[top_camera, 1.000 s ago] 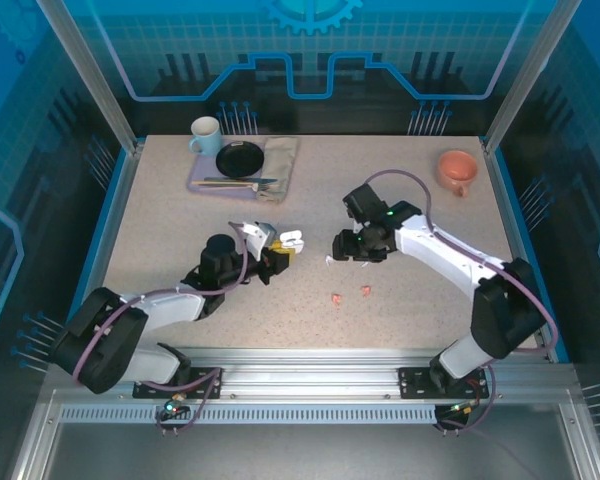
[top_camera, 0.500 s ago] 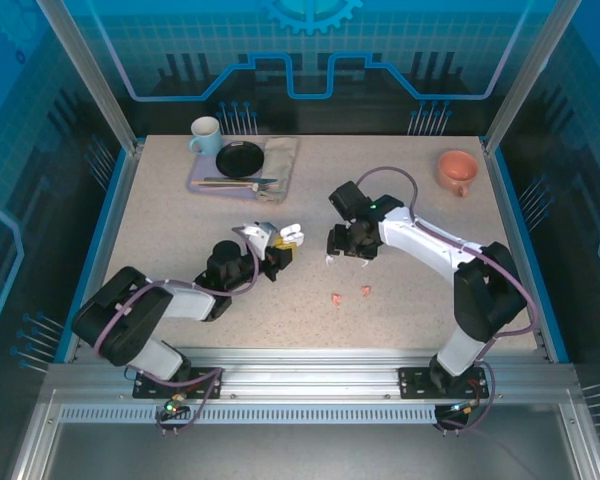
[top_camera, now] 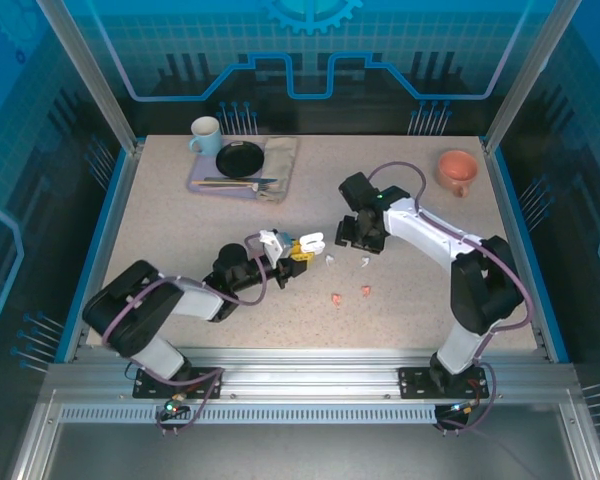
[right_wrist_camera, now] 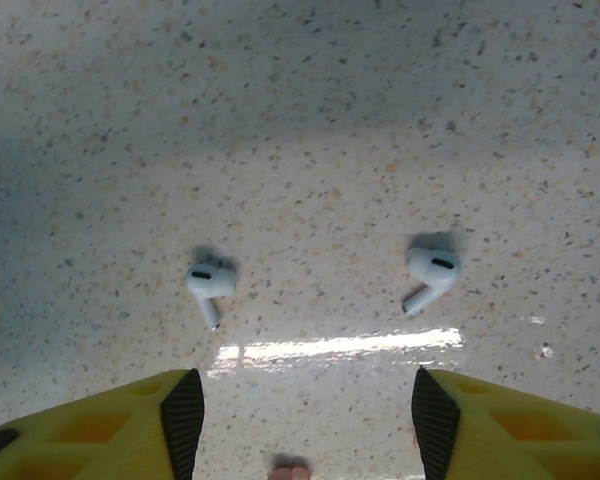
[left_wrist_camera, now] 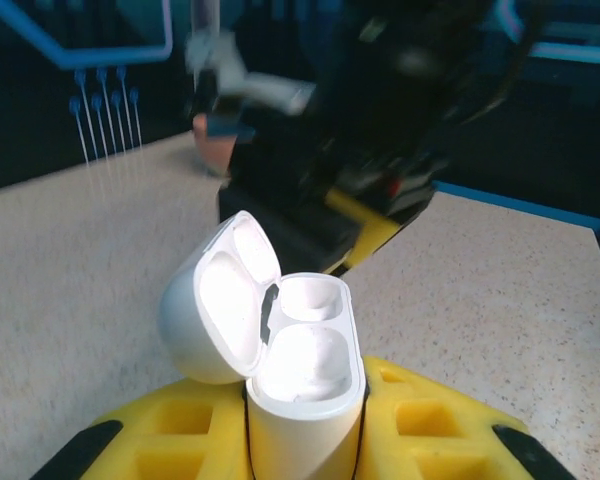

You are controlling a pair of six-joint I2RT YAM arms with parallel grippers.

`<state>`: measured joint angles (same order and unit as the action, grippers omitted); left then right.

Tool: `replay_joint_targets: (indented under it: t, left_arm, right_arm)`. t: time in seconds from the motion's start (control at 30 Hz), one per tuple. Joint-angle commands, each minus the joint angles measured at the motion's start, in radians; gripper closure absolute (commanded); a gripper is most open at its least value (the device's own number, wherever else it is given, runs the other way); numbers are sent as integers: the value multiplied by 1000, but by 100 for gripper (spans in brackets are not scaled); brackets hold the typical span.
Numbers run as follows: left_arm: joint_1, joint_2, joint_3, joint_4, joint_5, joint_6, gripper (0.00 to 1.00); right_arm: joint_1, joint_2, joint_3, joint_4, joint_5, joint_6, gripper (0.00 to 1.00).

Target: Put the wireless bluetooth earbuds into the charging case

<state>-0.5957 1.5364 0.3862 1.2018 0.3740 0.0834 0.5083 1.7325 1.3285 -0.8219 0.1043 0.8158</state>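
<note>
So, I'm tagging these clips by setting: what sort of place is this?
Likely a robot lab cell, not a home: left arm and right arm bolted to a metal rail, blue printed panels around the table.

Top view: bright, even overhead light, sharp, the worktop (top_camera: 170,240) nearly shadowless. Left wrist: the charging case (left_wrist_camera: 290,350) is washed out white inside, and the arm (left_wrist_camera: 380,120) behind it is blurred. Right wrist: a glare strip lies beside the white earbuds (right_wrist_camera: 208,284), whose shadows are soft.
</note>
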Motion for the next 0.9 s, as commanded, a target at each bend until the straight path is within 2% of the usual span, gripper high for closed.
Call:
replay_joint_targets:
  t: [0.0, 0.13, 0.53, 0.7, 0.87]
  left_arm:
    - [-28, -91, -2, -73, -68, 170, 100]
    - [-28, -137, -7, -97, -107, 213, 100]
    - [-24, -144, -53, -45, -217, 229, 100]
    - [-20, -179, -53, -75, -226, 233, 100]
    - [-16, -206, -58, -91, -222, 233, 100]
  right_arm:
    - [-2, 47, 44, -6, -34, 5, 40]
    - [8, 97, 65, 3, -50, 12, 41]
    - [65, 245, 171, -11, -59, 16, 42]
    - [83, 298, 216, -64, -22, 40, 44]
    - [98, 317, 221, -98, -2, 131, 45]
